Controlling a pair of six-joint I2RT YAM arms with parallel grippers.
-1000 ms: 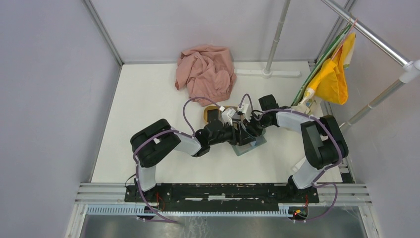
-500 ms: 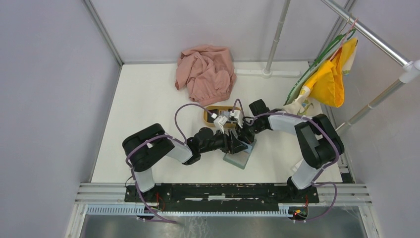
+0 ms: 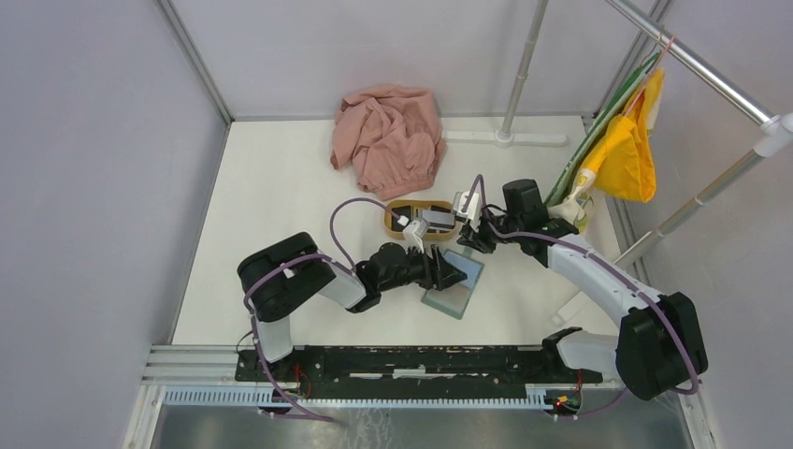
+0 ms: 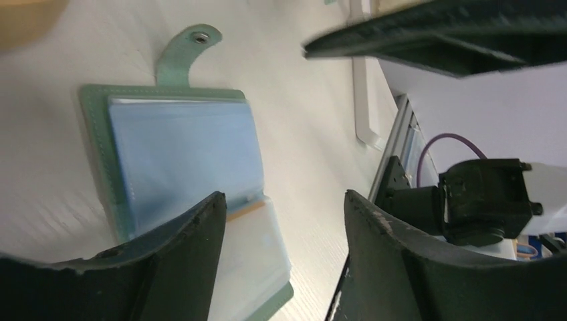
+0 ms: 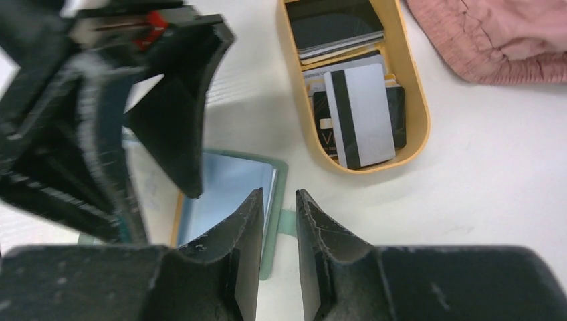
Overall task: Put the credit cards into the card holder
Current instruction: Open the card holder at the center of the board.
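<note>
The card holder (image 4: 180, 147) lies open and flat on the white table (image 3: 281, 206), near the middle, just in front of the oval tan tray (image 5: 293, 87). The two are near each other but apart. The holder's cover is grey-green with a stitched edge. A short strap (image 4: 187, 53) with a metal snap sticks out from one short end, flat on the table. Inside are clear blue-grey sleeves. In the left wrist view a thin tan card edge shows in the lower sleeve, partly hidden by a finger.

The other credit cards (image 5: 360, 119) lie in the tray. A pale grey one with a dark stripe is on top, with black ones under it and at the tray's far end. How many are stacked there I cannot tell.

The left jaws stand wide apart with nothing between them, low over the holder and reaching in from its left. One finger (image 4: 177, 267) is in front of the lower sleeve; whether it touches the holder cannot be told. The right jaws hang above the strip of table between holder and tray. Their fingers (image 5: 234, 247) are a narrow gap apart, with nothing in it.

Beyond the tray a crumpled pink cloth (image 3: 388, 138) lies on the table. To the right a yellow cloth (image 3: 628, 154) hangs from a metal rack (image 3: 697, 62).
</note>
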